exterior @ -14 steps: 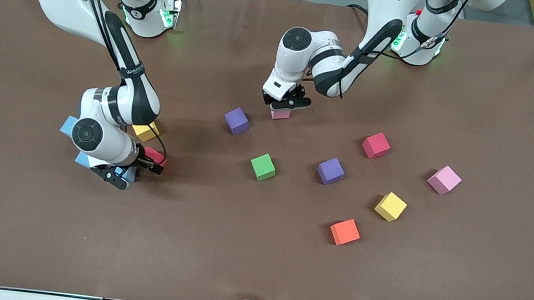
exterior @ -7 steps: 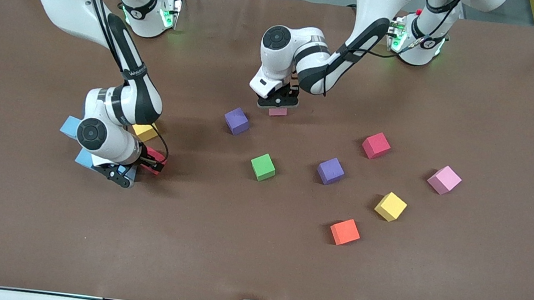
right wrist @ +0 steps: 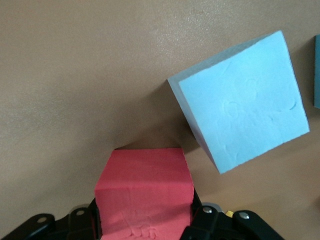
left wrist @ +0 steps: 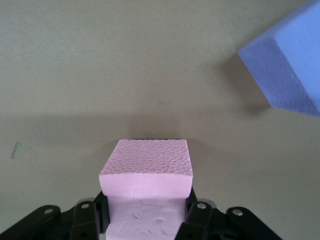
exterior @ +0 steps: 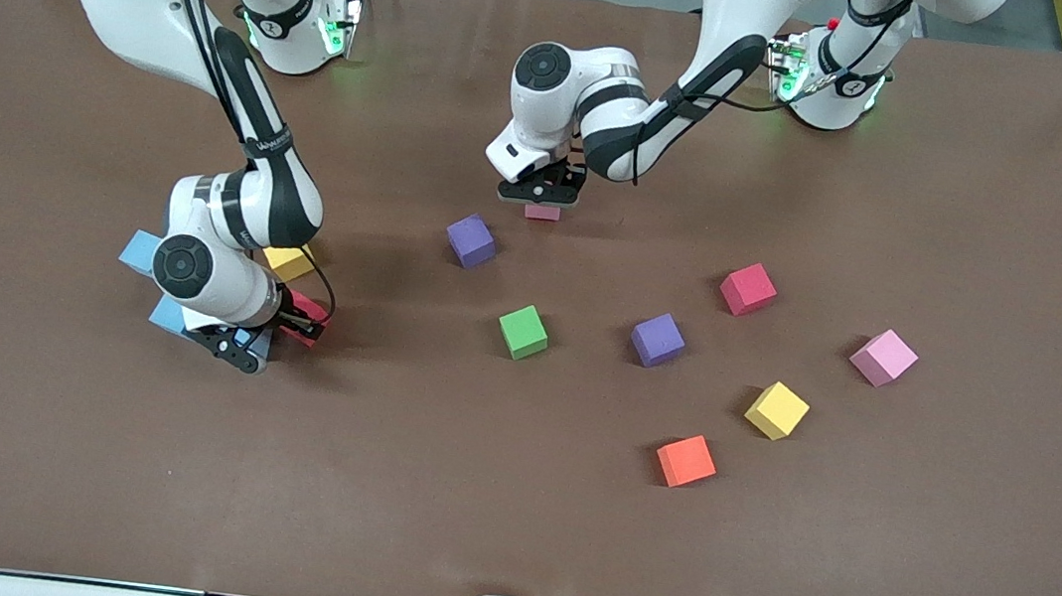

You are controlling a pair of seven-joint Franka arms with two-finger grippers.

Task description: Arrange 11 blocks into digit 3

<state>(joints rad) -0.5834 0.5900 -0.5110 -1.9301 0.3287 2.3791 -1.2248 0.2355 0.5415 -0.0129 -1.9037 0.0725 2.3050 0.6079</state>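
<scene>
My left gripper [exterior: 542, 201] is shut on a pink block [exterior: 542, 211] and holds it low over the table beside a purple block [exterior: 471, 239]. In the left wrist view the pink block [left wrist: 146, 165] sits between the jaws, with the purple block [left wrist: 287, 70] ahead. My right gripper [exterior: 293, 323] is shut on a red block [exterior: 309, 312] among three light blue blocks [exterior: 139, 250] [exterior: 167, 314] and a yellow block [exterior: 288, 260]. The right wrist view shows the red block [right wrist: 145, 182] close to a tilted light blue block [right wrist: 240, 110]. No digit shape shows.
Loose blocks lie toward the left arm's end: green [exterior: 523, 330], purple [exterior: 657, 339], red [exterior: 748, 289], pink [exterior: 882, 357], yellow [exterior: 776, 410] and orange [exterior: 686, 460]. The brown table [exterior: 504, 535] runs bare nearer the front camera.
My left gripper has carried the pink block toward the right arm's end of the table and toward the bases. The right gripper has barely shifted but has shut on the red block.
</scene>
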